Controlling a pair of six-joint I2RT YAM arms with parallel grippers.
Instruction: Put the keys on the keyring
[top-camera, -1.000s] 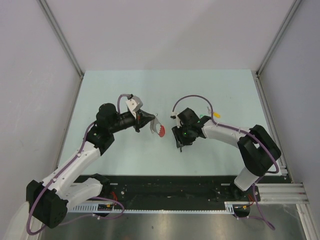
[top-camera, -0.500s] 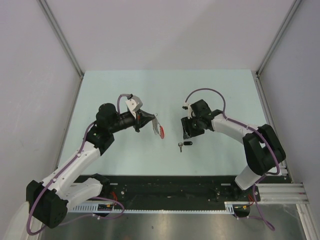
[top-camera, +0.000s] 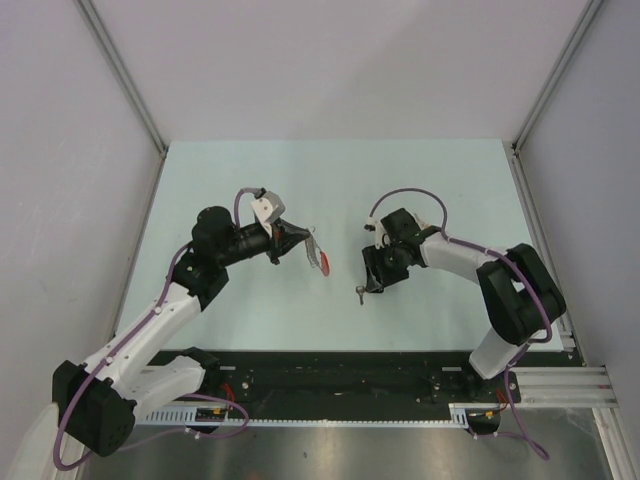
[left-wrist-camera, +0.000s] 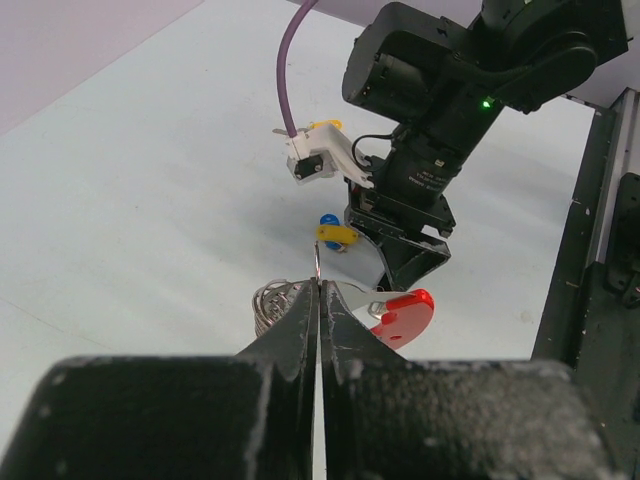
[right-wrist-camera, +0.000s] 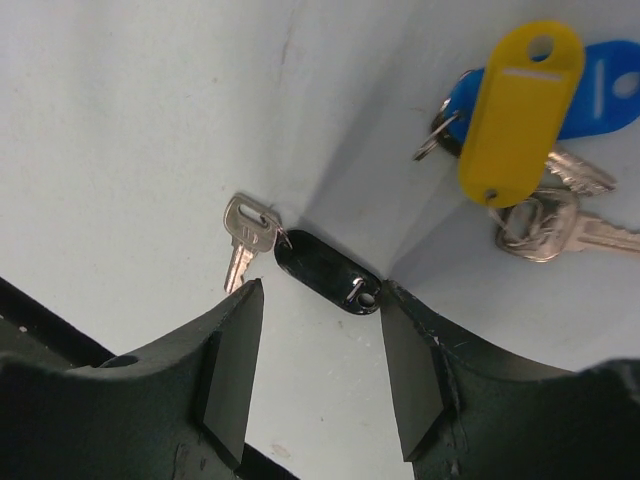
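1. The left claw (top-camera: 303, 245) hangs over the middle of the pale green counter (top-camera: 250, 180), pointing towards the other arm.
2. Its fingers are pressed tight together, with no gap between them, and they pinch the thin wire of the keyring (left-wrist-camera: 316, 272).
3. From the left wrist view, the keyring's red tag (left-wrist-camera: 405, 312) dangles to one side of the fingertips and its coil of beaded chain (left-wrist-camera: 272, 300) to the other. Both are clear of the counter.
4. The right claw (top-camera: 375, 280) is tipped down close to the counter, near the left claw but apart from it.
5. Its fingers stand moderately apart and grip nothing.
6. The black-tagged key (right-wrist-camera: 318, 270) lies flat on the counter just past the right claw's fingertips, in line with the gap between them. I cannot tell whether either finger touches it.
7. Its silver blade (right-wrist-camera: 243, 240) sticks out towards one finger, and in the overhead view a bit of it peeks out below the claw.
8. A yellow-tagged key (right-wrist-camera: 520, 110) and a blue-tagged key (right-wrist-camera: 610, 85) lie bunched together further along the counter, the yellow tag overlapping the blue. They are apart from the black-tagged key.
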